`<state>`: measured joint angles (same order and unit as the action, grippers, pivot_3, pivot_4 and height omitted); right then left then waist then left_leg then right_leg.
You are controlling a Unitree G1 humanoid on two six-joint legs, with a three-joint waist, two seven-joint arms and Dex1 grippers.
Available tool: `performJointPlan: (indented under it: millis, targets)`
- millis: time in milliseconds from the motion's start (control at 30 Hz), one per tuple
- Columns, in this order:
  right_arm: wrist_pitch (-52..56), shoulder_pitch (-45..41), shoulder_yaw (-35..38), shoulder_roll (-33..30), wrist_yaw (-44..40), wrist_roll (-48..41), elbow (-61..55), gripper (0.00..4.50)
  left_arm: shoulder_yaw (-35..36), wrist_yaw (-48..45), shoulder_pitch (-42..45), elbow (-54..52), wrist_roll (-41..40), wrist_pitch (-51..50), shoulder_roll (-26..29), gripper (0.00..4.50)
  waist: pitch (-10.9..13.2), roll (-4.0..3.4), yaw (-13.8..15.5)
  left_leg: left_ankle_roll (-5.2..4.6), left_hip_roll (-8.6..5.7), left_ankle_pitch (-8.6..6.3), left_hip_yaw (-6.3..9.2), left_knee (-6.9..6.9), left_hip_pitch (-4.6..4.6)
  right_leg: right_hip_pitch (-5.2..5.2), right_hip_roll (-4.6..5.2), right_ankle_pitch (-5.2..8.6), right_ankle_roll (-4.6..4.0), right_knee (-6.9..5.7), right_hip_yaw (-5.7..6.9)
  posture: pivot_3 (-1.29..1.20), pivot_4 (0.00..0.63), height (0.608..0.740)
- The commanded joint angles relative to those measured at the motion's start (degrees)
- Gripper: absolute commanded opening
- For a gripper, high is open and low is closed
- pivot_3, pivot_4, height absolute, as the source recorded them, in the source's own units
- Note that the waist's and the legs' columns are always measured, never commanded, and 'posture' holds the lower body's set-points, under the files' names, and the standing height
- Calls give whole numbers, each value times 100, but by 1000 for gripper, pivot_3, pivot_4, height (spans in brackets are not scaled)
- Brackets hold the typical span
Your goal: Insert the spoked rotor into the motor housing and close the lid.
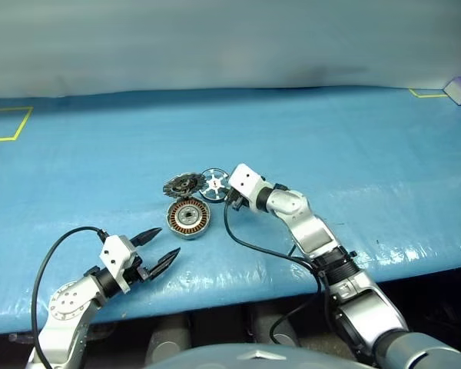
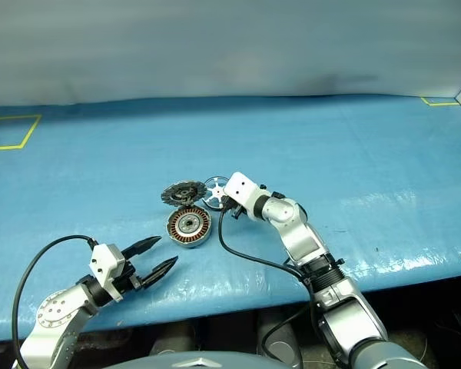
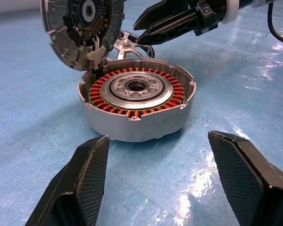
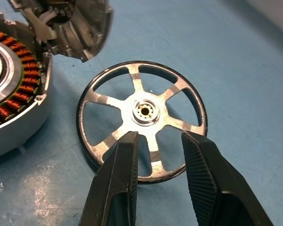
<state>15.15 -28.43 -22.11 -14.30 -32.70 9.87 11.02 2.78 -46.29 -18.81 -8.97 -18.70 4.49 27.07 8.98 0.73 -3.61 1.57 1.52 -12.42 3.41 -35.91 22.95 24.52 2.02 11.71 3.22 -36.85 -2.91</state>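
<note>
Blue sheeting covered the worktop [image 1: 369,154], with yellow tape marks at its far left and far right corners. Near the middle of the head view sat the motor housing [image 1: 188,218], copper windings facing up around a grey centre. The lid [image 1: 184,184] stood tilted just behind it, hinged at the housing's rim as the left wrist view showed. Just right of the lid, the spoked rotor [image 4: 142,117] lay flat on the sheeting, close beside the housing. The right gripper [image 4: 158,146] hovered over the rotor's near rim, its jaws parted a little and gripping nothing. The left gripper [image 1: 160,247] waited at lower left, jaws wide apart and empty, pointing toward the housing from a short way off.
</note>
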Motion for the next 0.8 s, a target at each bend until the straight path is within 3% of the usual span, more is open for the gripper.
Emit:
performJointPlan:
  millis: [33, 400, 500, 600, 800]
  targets:
    - [-185, -154, -74, -24, -43, 136, -8, 1572, 54, 15, 9, -20, 13, 162, -24, 3673, 0, 0, 4, 0, 0, 0, 0, 0, 0, 0, 0, 0, 0, 0, 0, 0, 150, 740]
    - [-61, -279, -65, 63, -25, 271, 480, 1572, 17, 58, 13, -2, 62, 166, -59, 3673, -1, 2, 2, 0, 0, 0, 0, -3, -4, -4, -1, 0, 0, -2, -1, 0, 150, 740]
    - [54, -207, 11, 84, -17, 215, 466, 974, 28, 80, 6, 3, 78, 171, -71, 3673, -1, 1, 3, 0, 0, 0, 0, -3, -4, -4, -1, 0, 0, -2, -1, 0, 150, 740]
    - [146, -137, 85, 109, 6, 141, 406, 8, 34, 86, -2, 21, 82, 188, -71, 3673, -1, 2, 4, 0, 0, 0, 0, -4, -4, -5, -1, 0, 0, -3, -1, 0, 150, 740]
    - [141, 13, 229, 106, 119, 64, 233, 8, 14, 83, 31, 77, 75, 230, -75, 3673, -1, 2, 10, 0, 0, 0, 0, -3, -4, -6, -1, 0, 0, -2, -1, 0, 150, 740]
